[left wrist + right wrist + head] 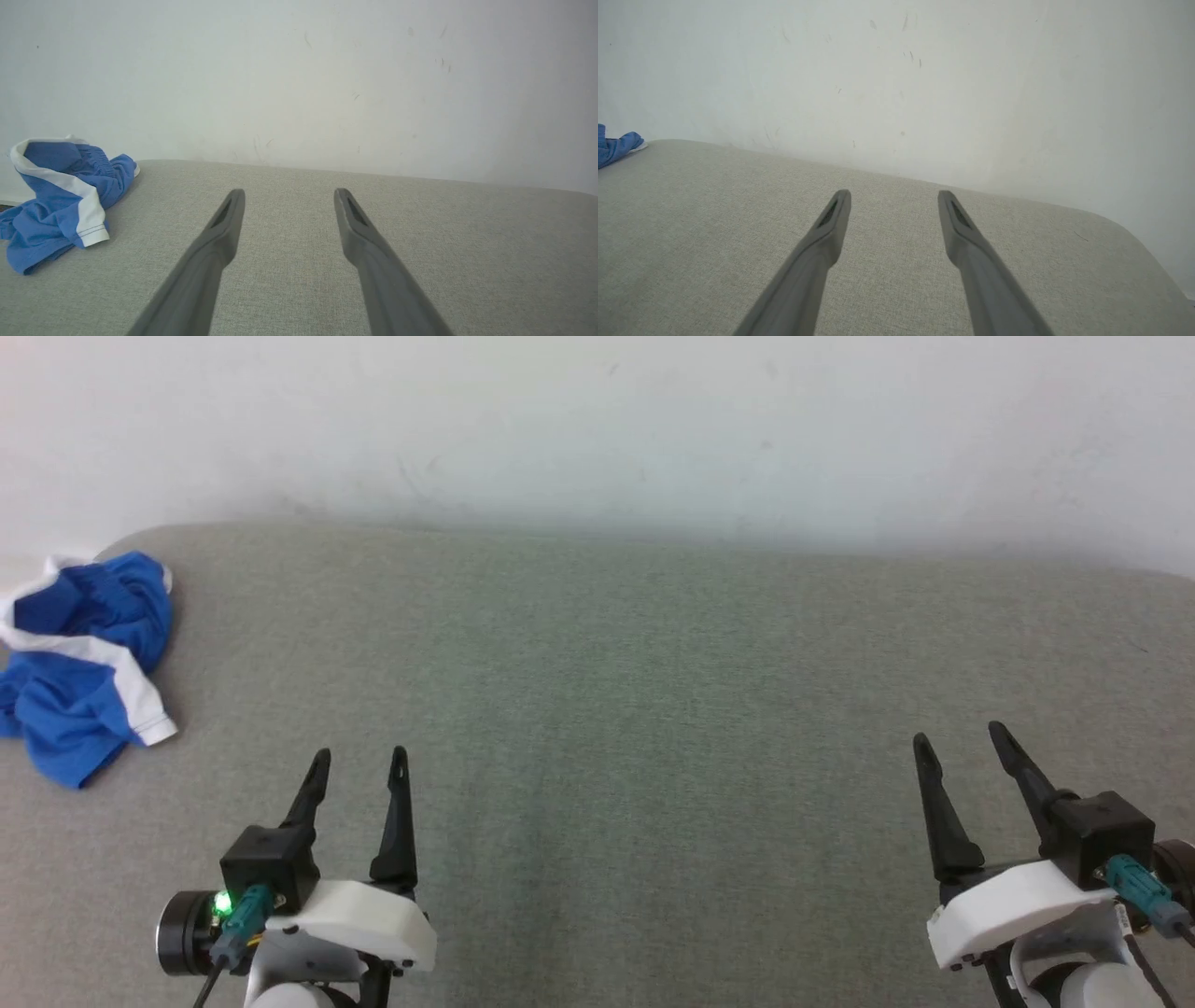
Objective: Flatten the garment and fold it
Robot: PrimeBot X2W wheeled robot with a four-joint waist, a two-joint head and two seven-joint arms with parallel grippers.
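The garment (79,663) is a crumpled heap of bright blue fabric with a broad white band, lying at the far left edge of the grey padded surface (607,709). In the left wrist view the garment (56,200) sits to the left of my fingers, bunched with its gathered waistband on top. A blue corner of the garment (616,147) peeks in at the left edge of the right wrist view. My left gripper (359,761) stands open and empty at the lower left, right of the heap. At the lower right my right gripper (962,737) is open and empty too.
A white scuffed wall (597,429) runs along the back of the grey surface. The surface's rounded right corner (1134,233) shows in the right wrist view. Bare grey cloth stretches between the two grippers.
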